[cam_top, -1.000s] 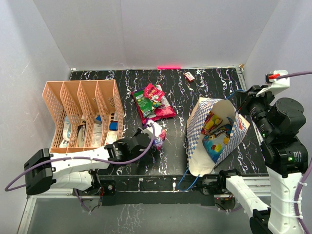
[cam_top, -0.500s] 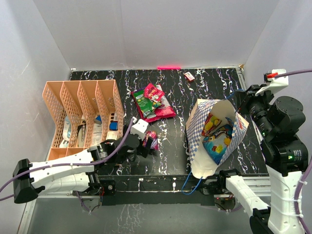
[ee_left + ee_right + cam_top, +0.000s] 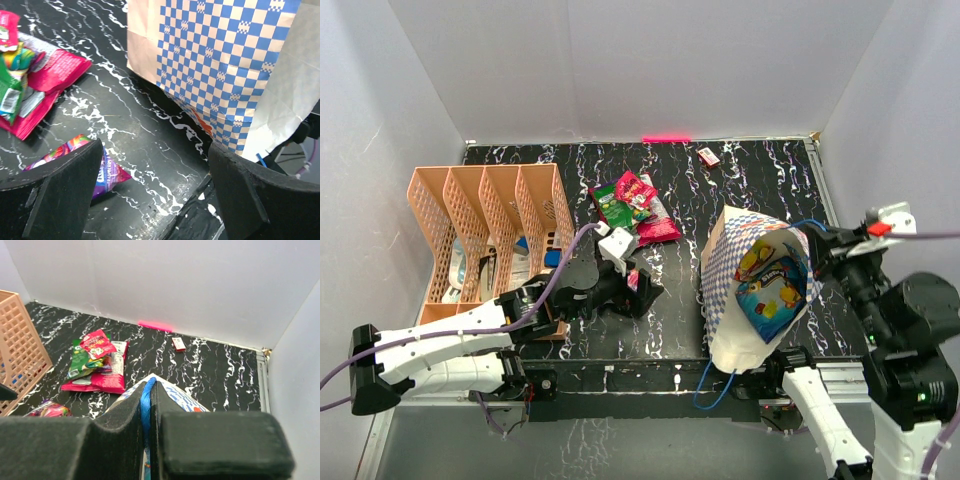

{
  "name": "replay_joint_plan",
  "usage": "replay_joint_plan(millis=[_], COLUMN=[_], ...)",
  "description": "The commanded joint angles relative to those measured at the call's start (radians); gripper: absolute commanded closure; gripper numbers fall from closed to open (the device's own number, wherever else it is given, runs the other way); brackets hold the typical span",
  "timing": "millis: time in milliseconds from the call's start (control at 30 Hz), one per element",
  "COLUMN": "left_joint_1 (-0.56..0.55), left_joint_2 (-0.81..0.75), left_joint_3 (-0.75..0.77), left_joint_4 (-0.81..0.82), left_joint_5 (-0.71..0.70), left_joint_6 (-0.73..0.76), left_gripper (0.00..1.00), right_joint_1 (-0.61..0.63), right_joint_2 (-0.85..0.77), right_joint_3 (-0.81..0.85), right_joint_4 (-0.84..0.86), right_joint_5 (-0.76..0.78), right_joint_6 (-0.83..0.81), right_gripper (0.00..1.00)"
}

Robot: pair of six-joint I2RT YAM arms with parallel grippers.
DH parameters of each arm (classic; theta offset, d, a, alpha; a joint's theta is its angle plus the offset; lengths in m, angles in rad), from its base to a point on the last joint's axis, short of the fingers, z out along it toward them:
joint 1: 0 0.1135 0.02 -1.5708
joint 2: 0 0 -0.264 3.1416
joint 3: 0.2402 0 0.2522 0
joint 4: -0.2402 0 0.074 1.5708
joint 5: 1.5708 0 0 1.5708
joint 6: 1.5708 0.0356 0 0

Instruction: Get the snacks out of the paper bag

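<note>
The left gripper (image 3: 156,152) hovers well above the black white-veined tabletop (image 3: 760,180) with its two dark fingers (image 3: 65,195) spread wide and nothing between them. A small glossy purple-and-pink snack packet (image 3: 107,172) lies flat on the table just beside the left finger and is partly hidden behind it. Near it, toward the back of the table, a loose pile of red, pink and green snack packets (image 3: 635,208) lies in the open. To the right stands the large blue-and-white chequered paper bag (image 3: 735,250), tilted, with its white-lined mouth facing up. Inside it a blue packet (image 3: 772,292) lies below a yellow-and-red one (image 3: 756,258). The right gripper (image 3: 148,395) is pinched closed on the bag's thin blue cord handle (image 3: 146,407), which runs up between its fingers at the bag's right rim. At the table's left edge sits a peach plastic lattice organizer (image 3: 485,215), and a small red-and-white box (image 3: 708,156) lies near the back wall, well apart from the bag.
</note>
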Motion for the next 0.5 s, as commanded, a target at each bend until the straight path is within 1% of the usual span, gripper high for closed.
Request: replay_joint_plan(millis=[0, 133, 233, 300, 400, 467], left_joint_1=[0.001, 0.001, 0.001, 0.000, -0.001, -0.003], left_joint_2=[-0.014, 0.012, 0.063, 0.108, 0.185, 0.235], left_joint_3=[0.025, 0.036, 0.091, 0.138, 0.205, 0.248], left_joint_4=[0.102, 0.168, 0.200, 0.205, 0.221, 0.227], left_joint_5=[0.153, 0.302, 0.404, 0.442, 0.479, 0.505], left_joint_6=[0.003, -0.013, -0.016, -0.016, -0.026, -0.041], left_gripper=[0.12, 0.12, 0.12, 0.14, 0.17, 0.18], right_joint_1=[0.004, 0.005, 0.005, 0.005, 0.004, 0.004], right_joint_2=[-0.024, 0.051, 0.108, 0.144, 0.210, 0.255], right_joint_3=[-0.049, -0.029, -0.009, 0.006, 0.036, 0.077], right_joint_4=[0.173, 0.178, 0.211, 0.229, 0.258, 0.251], right_joint_5=[-0.072, -0.120, -0.102, -0.104, -0.147, -0.118], right_joint_6=[0.033, 0.087, 0.159, 0.200, 0.254, 0.305], right_gripper=[0.92, 0.92, 0.92, 0.93, 0.92, 0.92])
